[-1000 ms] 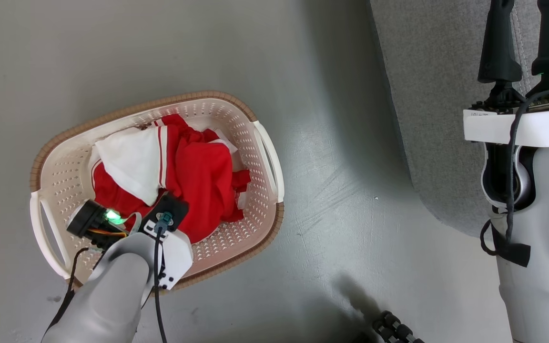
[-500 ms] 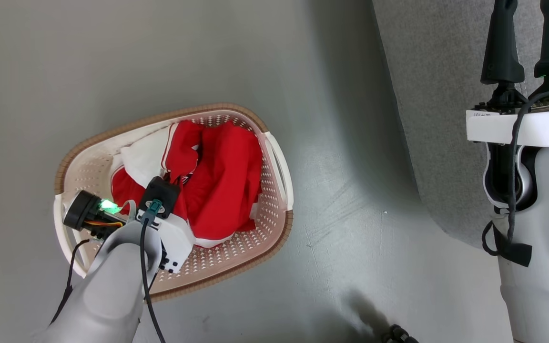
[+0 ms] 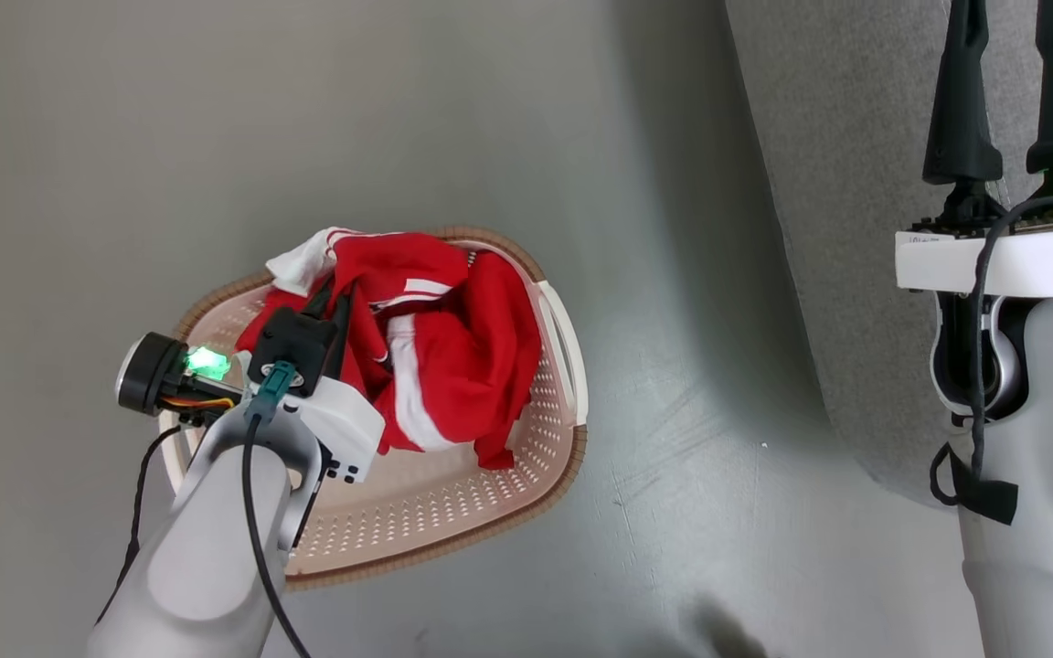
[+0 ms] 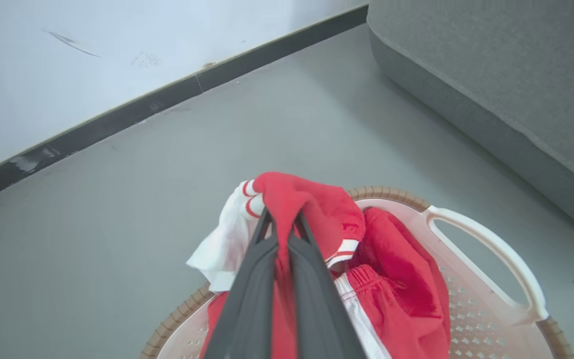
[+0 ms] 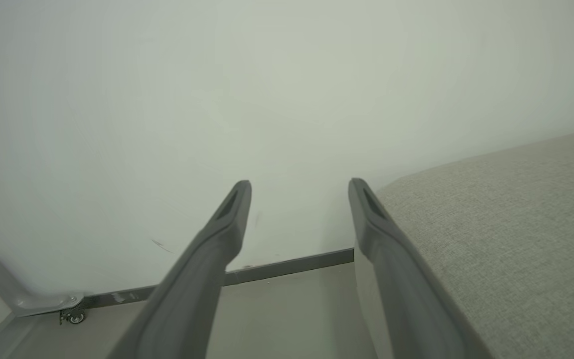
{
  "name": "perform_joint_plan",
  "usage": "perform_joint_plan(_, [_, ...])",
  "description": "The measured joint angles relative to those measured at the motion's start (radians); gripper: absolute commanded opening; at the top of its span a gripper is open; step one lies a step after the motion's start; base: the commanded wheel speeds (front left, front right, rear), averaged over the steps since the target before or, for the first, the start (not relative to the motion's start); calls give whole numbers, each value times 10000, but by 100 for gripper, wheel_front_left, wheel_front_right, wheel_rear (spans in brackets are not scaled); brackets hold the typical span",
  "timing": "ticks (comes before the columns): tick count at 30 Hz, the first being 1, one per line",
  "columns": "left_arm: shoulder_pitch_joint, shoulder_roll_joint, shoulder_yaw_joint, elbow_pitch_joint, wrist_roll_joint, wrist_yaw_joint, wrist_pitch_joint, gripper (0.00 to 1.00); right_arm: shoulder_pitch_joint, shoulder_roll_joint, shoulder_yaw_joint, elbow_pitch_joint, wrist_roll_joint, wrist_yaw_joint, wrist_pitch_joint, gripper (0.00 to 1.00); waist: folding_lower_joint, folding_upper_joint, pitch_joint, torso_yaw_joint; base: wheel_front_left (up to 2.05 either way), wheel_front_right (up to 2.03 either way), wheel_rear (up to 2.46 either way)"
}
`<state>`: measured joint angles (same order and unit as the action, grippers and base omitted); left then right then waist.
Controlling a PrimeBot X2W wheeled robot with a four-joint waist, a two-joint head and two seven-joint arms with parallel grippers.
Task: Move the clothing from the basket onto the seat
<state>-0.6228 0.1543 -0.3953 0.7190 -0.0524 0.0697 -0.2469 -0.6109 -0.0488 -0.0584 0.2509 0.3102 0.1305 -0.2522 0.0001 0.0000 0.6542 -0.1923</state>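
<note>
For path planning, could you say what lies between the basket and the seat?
Bare grey floor separates the basket and the seat in the head view.

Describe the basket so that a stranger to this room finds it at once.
Find the large grey seat at the head view's right; the basket stands on the floor to its left. It is cream perforated plastic with a brown rim and white handles, and the left pincer holds red clothing above it.
</note>
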Motion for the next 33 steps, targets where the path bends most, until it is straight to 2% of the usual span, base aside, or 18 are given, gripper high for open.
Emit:
perform_joint_plan(19, [1435, 314, 502, -3189, -173, 316, -2, 0, 686, -2, -73, 207, -140, 0, 0, 100, 0, 0, -1266, 472, 0, 0, 0])
perform_joint_plan(33, [2319, 364, 579, -4581, -435, 313, -4, 0, 1481, -2, 15, 487, -403, 0, 0, 100, -1, 0, -2434, 598, 0, 0, 0])
